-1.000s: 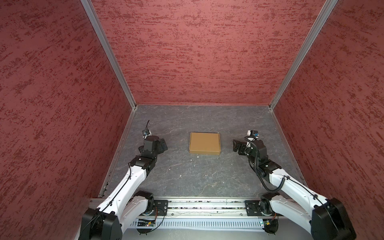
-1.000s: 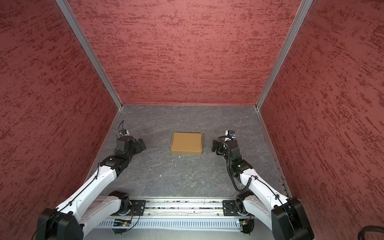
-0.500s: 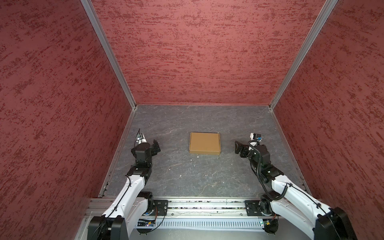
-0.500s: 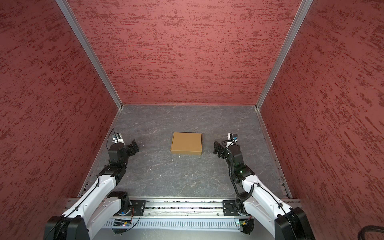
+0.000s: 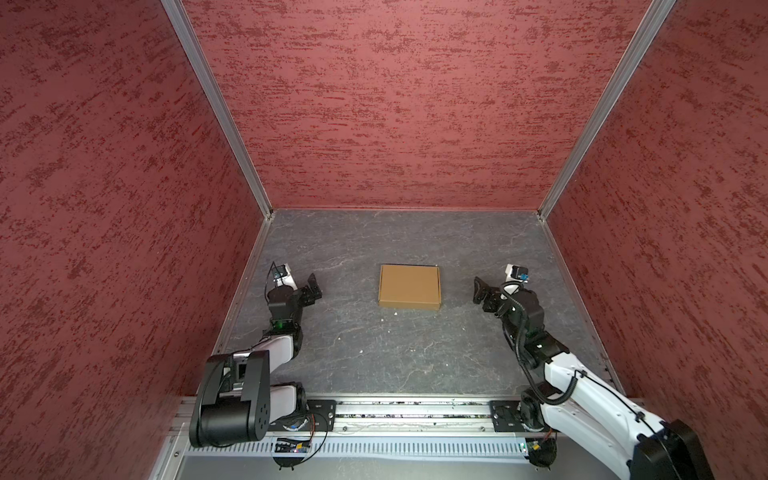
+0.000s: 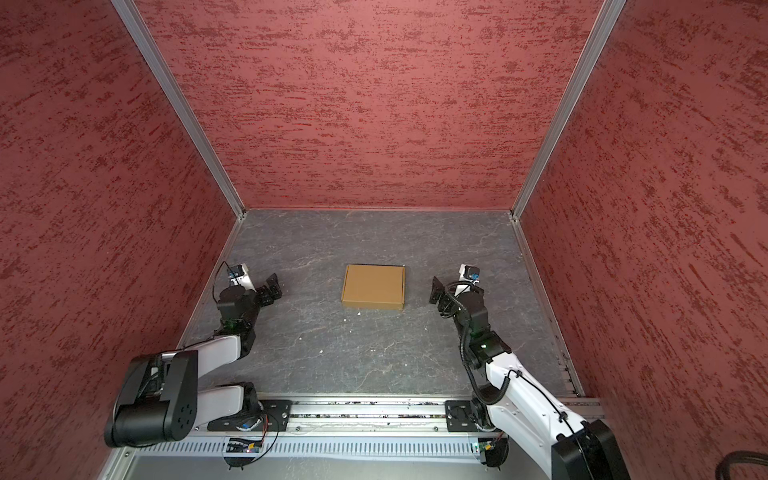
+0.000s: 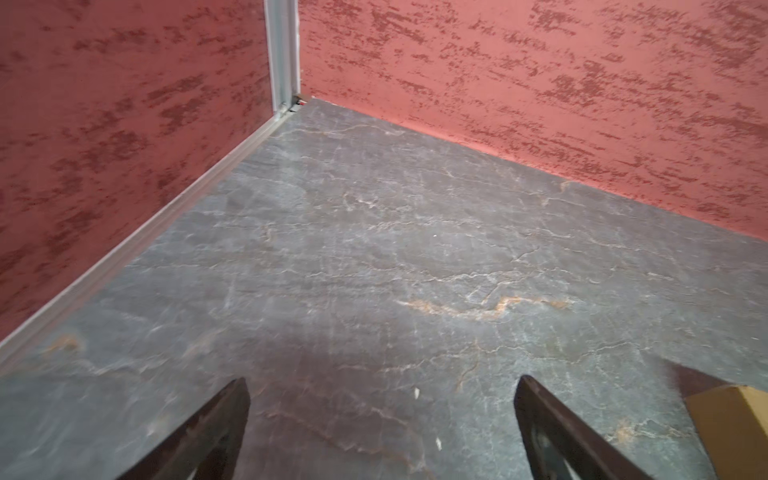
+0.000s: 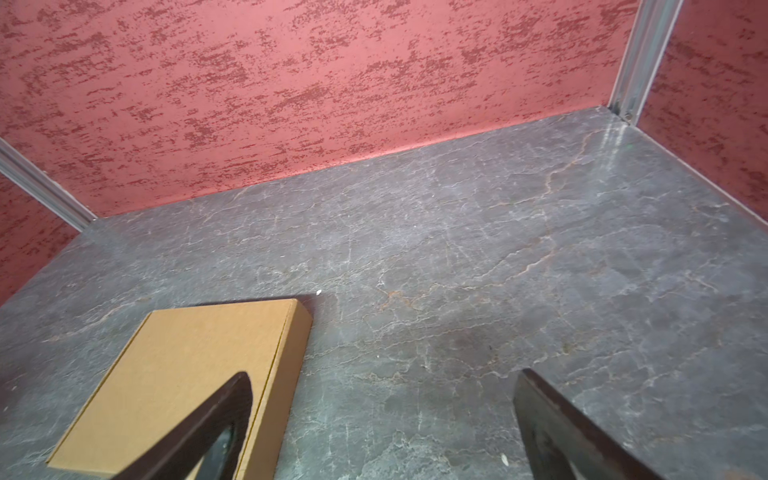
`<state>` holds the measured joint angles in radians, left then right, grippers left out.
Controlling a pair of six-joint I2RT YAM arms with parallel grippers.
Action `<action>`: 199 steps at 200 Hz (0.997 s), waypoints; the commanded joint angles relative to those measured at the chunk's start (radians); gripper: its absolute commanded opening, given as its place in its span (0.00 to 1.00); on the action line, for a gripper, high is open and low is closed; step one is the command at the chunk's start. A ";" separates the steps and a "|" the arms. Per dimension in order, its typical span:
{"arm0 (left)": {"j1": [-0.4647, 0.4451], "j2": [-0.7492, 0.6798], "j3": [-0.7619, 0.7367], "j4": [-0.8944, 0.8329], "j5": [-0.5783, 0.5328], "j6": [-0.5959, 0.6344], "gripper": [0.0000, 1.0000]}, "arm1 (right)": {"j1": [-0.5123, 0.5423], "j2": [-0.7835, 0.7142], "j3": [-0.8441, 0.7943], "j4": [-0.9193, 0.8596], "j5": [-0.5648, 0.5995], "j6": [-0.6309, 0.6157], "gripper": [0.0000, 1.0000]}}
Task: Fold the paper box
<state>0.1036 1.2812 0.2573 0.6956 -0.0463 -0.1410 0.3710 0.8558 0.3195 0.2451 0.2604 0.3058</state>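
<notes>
My arms, inspected: white shells on the long links, black housings at every joint.

The left arm (image 5: 278,349) bends at a large black round housing (image 5: 232,399). Its face is dotted with screws or holes; I cannot tell which.

Along the right arm (image 5: 594,399) runs a black ribbed cable (image 5: 517,332).

One green light (image 5: 279,322) glows on my left arm and another on my right.

Each wrist bears a small white camera (image 5: 516,272) with a blue front.

My fingers (image 7: 216,432) are dark, flat and tapered.

The base plates (image 5: 320,409) are black, with thin wires below.
</notes>
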 commanded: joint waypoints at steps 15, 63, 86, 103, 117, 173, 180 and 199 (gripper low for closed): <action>0.014 0.064 0.049 0.145 0.093 0.034 1.00 | -0.003 -0.020 -0.021 0.034 0.097 -0.011 0.99; 0.015 0.169 0.025 0.300 0.170 0.070 1.00 | -0.004 -0.031 -0.036 0.072 0.140 -0.020 0.99; 0.015 0.257 0.035 0.375 0.250 0.098 1.00 | -0.006 -0.036 -0.028 0.066 0.157 -0.037 0.99; 0.009 0.242 0.082 0.256 0.286 0.122 1.00 | -0.006 -0.041 -0.029 0.072 0.180 -0.049 0.99; -0.006 0.248 0.105 0.220 0.259 0.131 1.00 | -0.009 -0.042 -0.038 0.096 0.199 -0.065 0.99; -0.037 0.251 0.125 0.185 0.212 0.150 0.99 | -0.050 0.025 -0.049 0.241 0.293 -0.219 0.99; -0.037 0.252 0.123 0.191 0.212 0.150 1.00 | -0.062 0.039 -0.052 0.271 0.299 -0.242 0.99; -0.037 0.251 0.125 0.190 0.212 0.149 1.00 | -0.104 0.095 -0.074 0.357 0.308 -0.271 0.99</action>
<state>0.0689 1.5352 0.3744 0.8940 0.1757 -0.0093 0.3119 0.9020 0.2733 0.4564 0.5087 0.1112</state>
